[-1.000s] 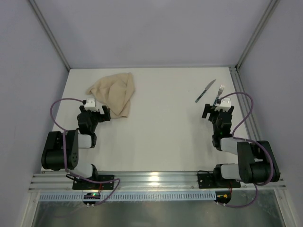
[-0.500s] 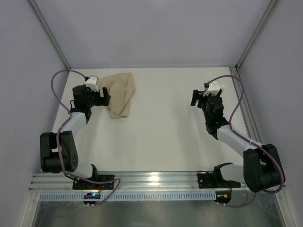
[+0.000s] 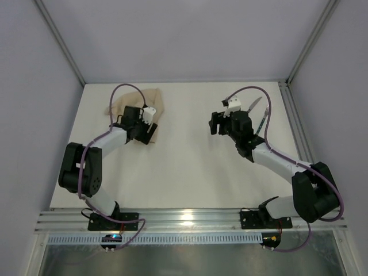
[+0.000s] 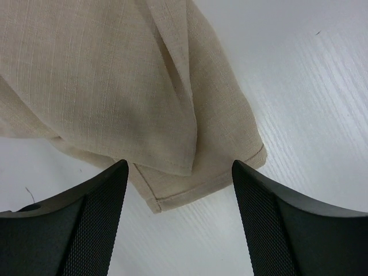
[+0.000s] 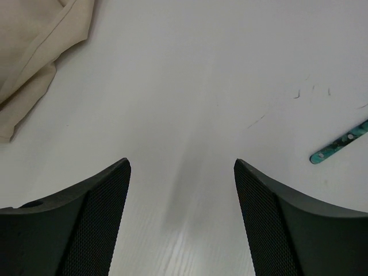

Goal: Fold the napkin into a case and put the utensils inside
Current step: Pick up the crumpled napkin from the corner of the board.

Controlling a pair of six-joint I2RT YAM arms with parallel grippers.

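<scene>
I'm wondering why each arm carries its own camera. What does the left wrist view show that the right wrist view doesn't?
Only the left wrist view shows the plain beige-tan cloth napkin filling the frame, its overlapping folds and stitched corner just ahead of the open left gripper. Only the right wrist view shows the tip of a teal-green utensil handle at its right edge, across bare white table from the open right gripper. Both show some napkin, the table and an open gripper.
</scene>
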